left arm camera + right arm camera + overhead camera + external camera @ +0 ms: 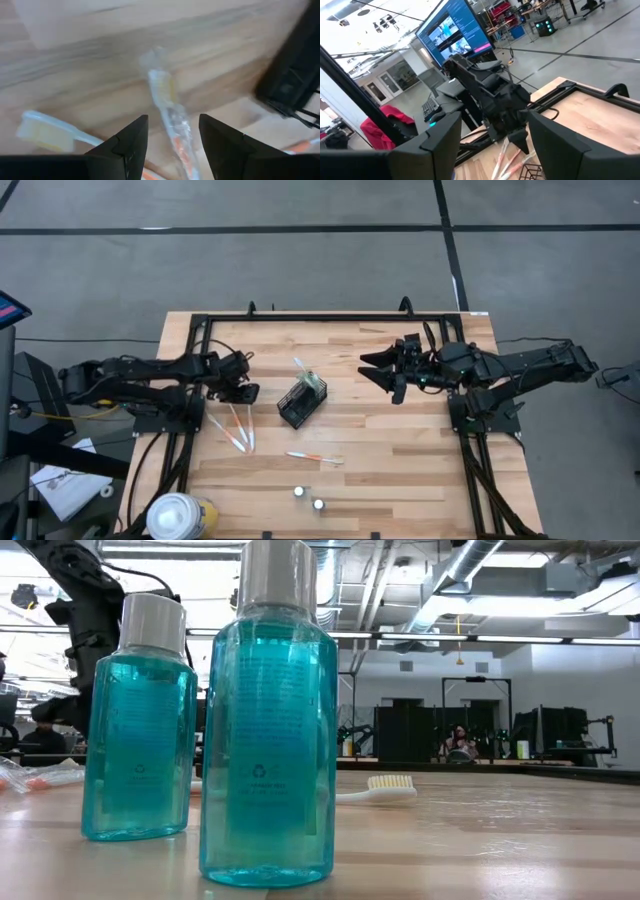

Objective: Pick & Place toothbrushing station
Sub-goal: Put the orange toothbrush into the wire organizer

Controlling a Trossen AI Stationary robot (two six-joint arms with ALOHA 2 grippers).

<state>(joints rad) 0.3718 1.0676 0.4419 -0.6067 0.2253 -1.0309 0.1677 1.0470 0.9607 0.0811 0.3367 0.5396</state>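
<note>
Left arm: reaches in from the table's left edge, wrist bent downward; left gripper (pixel 240 392) low over the wrapped toothbrushes (pixel 238 428) lying on the wooden table (pixel 400 460); fingers (pixel 125 150) parted with one wrapped toothbrush (pixel 167 107) lying between them on the wood, nothing grasped.

Right arm: stretched in from the right edge, held above the table; right gripper (pixel 385 370) pointing toward the left arm, fingers (pixel 435 145) spread wide, holding nothing.

Black mesh holder (pixel 301 402): mid-table between the two grippers, apart from both; a green-and-white toothbrush (pixel 304 372) leans out of it.

Loose toothbrush (pixel 315 458): flat on the table nearer the front edge, orange parts on a white handle; its bristled head (pixel 390 785) shows in the low view.

Two blue bottles (pixel 268 710): white-capped, upright near the front edge, just beside each other.

White-and-yellow container (pixel 180 516): at the front left corner.
</note>
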